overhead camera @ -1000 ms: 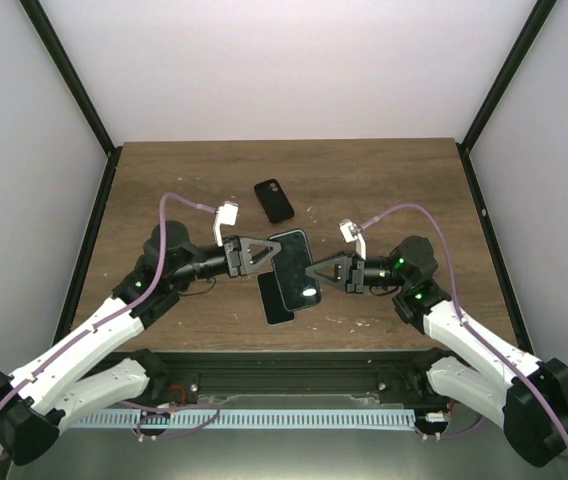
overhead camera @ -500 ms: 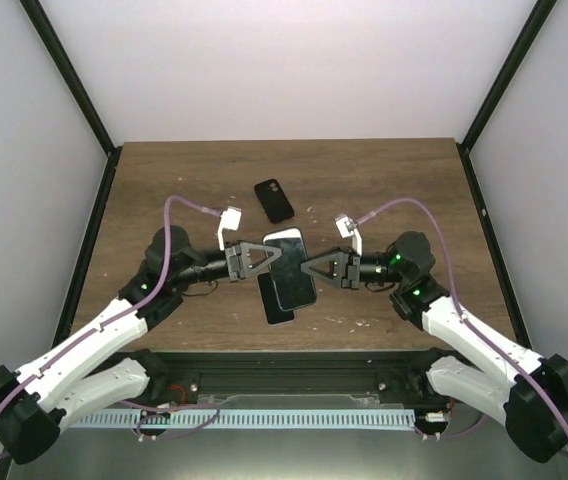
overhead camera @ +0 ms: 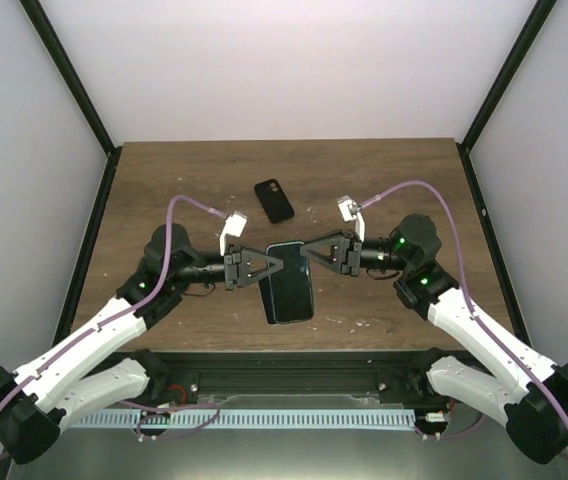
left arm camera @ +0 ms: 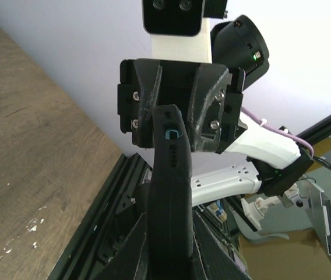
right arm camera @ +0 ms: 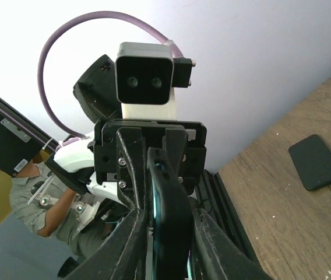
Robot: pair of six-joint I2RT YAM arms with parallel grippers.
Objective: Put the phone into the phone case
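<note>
The phone [overhead camera: 291,285], a black glossy slab, hangs between both grippers over the table's front middle. My left gripper [overhead camera: 272,266] is shut on its left edge. In the left wrist view the phone [left arm camera: 171,186] stands edge-on, pinched by the gripper [left arm camera: 170,233]. My right gripper [overhead camera: 309,252] is at the phone's far right corner. There the phone [right arm camera: 168,216] sits between the gripper's [right arm camera: 168,233] slightly parted fingers, with a thin slit of light on one side. A clear bluish rim runs along that edge. I cannot make out the phone case as a separate thing.
A second black slab [overhead camera: 268,308] lies on the wooden table [overhead camera: 164,180], mostly covered by the phone. A small black cover with a camera cutout [overhead camera: 274,200] lies farther back. Black frame posts stand at both table sides.
The phone swung from a tilt to square over the lower slab. The left gripper closed on its left edge. The right gripper moved toward the far corner and loosened its fingers.
</note>
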